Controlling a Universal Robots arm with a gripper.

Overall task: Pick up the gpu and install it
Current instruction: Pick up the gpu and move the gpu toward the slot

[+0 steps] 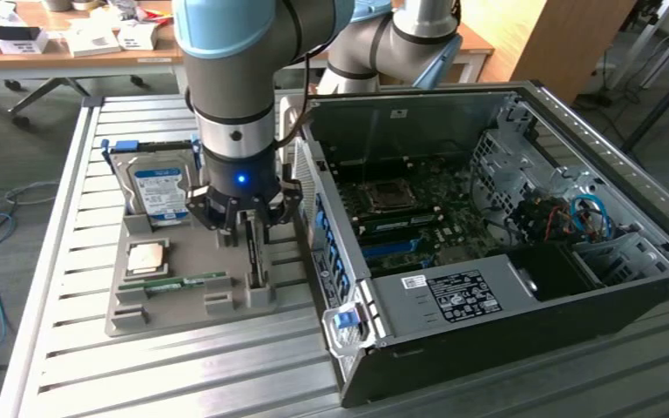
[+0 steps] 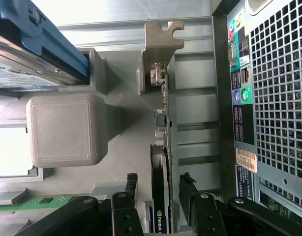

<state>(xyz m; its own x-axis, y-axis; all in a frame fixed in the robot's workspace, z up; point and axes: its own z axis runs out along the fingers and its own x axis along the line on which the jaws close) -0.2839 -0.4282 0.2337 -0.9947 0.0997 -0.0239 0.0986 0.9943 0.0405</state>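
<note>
The thin, dark gpu stands edge-on at the tray's three o'clock. The gripper straddles it, jaws open, empty.

**Matt print, dull steel, one glossy edge**

Between the jaws, the thin dark edge-on gpu card shows a glossy black edge. The fingers of the gripper are matt black. Just beside one jaw, the grey plastic holder block is matt with fine ridges. Beyond the other jaw, the grey perforated metal computer case looks dull. The silvery slatted metal table has a smooth, soft sheen.
</note>
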